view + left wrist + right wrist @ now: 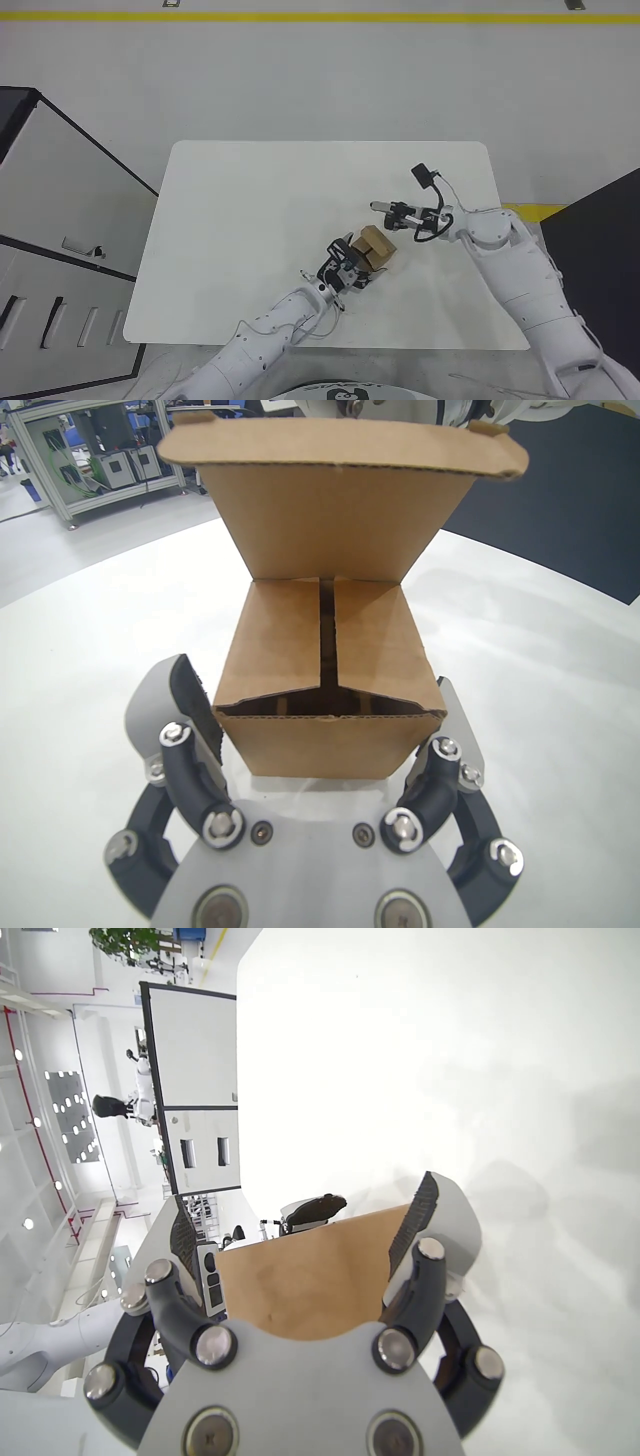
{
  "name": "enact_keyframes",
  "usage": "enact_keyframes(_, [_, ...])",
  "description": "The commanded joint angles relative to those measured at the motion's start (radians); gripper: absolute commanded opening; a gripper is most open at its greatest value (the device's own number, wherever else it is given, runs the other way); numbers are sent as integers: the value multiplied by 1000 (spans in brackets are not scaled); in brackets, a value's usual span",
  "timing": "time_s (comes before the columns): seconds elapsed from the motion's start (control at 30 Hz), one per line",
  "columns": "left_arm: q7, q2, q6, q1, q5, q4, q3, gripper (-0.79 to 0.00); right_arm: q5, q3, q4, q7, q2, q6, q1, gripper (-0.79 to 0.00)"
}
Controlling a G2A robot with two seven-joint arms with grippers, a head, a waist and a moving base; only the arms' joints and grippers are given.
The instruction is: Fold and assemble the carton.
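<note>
White table. Brown carton sits right of centre, toward the near edge. Left gripper is against the carton's near-left side. Right gripper is just beyond its far side, contact unclear. Cabinet stands off the table's left edge. Yellow floor line runs beyond.

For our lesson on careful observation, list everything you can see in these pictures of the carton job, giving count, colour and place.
carton: one, brown, on the table near its middle; lid flap raised, two inner flaps folded in.
table: one, white, under the carton.
cabinet: one, white with a black frame, beside the table's left edge.
floor line: one, yellow, beyond the table's far edge.
left gripper: one, grey and black, fingers against the carton's two sides.
right gripper: one, grey and black, open, its fingers just beyond the lid flap.
</note>
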Motion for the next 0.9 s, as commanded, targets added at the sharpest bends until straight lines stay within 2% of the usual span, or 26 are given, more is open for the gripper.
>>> enact_keyframes(0.0, [1, 0, 0, 2, 1, 0, -3, 0, -17, 24, -42, 16, 9, 0, -11, 0])
enact_keyframes(0.1, [2, 0, 1, 4, 2, -1, -7, 0, -45, 47, -107, 74, 20, -8, -26, 0])
enact_keyframes(0.43, [-1, 0, -6, 4, 7, -1, -8, 0, -55, 45, -113, 72, 21, -11, -25, 0])
enact_keyframes(0.5, [-1, 0, -6, 4, 7, -1, -8, 0, -192, 31, -187, 95, 29, -15, -15, 0])
enact_keyframes(0.87, [-1, 0, -6, 4, 7, -1, -8, 0, -440, -20, -411, 417, 53, 111, 101, 0])
